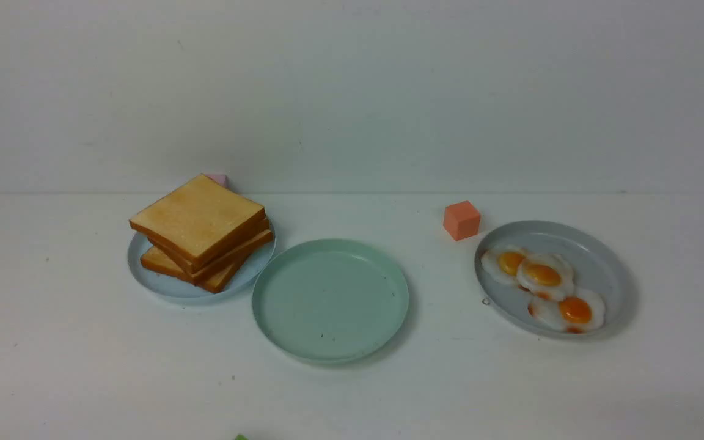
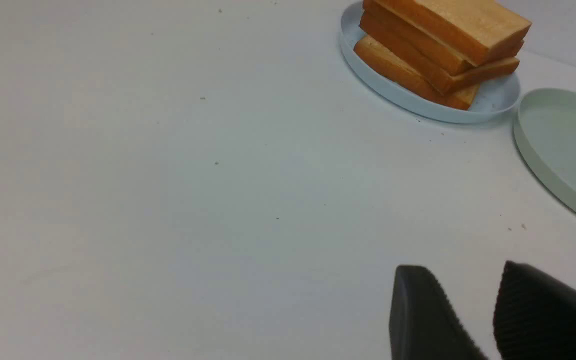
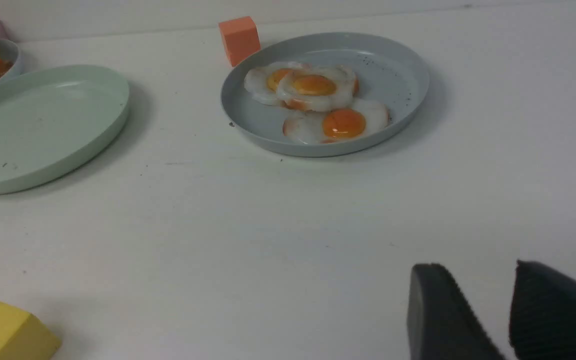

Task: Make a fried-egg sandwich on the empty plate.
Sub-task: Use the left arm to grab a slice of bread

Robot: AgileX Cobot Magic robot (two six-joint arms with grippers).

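The empty plate, pale mint green, lies mid-table with nothing on it; it also shows in both wrist views. To its left, a stack of toast slices rests on a light blue plate. On the right, a grey plate holds three fried eggs. No sandwich is assembled. My left gripper is open over bare table, short of the toast. My right gripper is open over bare table, short of the eggs. Neither arm shows in the front view.
An orange cube stands behind the grey plate. A pink block peeks out behind the toast. A yellow block lies near the table's front. A wall closes the back.
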